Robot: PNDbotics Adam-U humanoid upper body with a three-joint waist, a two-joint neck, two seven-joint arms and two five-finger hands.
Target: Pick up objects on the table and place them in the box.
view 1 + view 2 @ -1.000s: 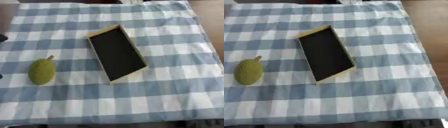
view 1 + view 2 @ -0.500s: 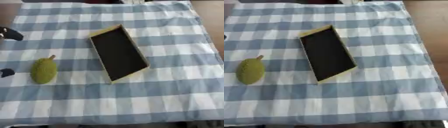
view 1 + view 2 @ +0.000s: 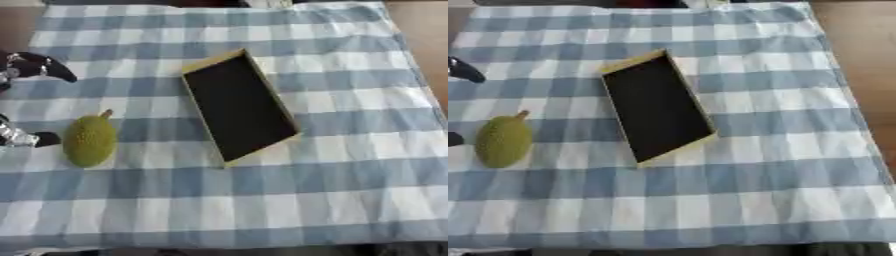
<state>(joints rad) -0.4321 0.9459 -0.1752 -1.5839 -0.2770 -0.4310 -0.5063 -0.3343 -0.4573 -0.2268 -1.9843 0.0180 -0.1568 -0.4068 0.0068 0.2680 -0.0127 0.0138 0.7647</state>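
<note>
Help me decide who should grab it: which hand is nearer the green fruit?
Left. The left hand shows at the left edge, spread open to the left of the green fruit and apart from it. The right hand is not in view.

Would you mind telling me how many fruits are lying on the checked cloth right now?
1: a green fruit lies left of the box, beside the left hand. None shows inside the box.

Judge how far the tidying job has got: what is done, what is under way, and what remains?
Nothing is done yet: the box holds nothing. Under way: the left hand shows at the left edge beside the green fruit, fingers spread to the left of it, not gripping it. Left: grasp the fruit, lift it and set it in the box. The right hand is out of view.
</note>
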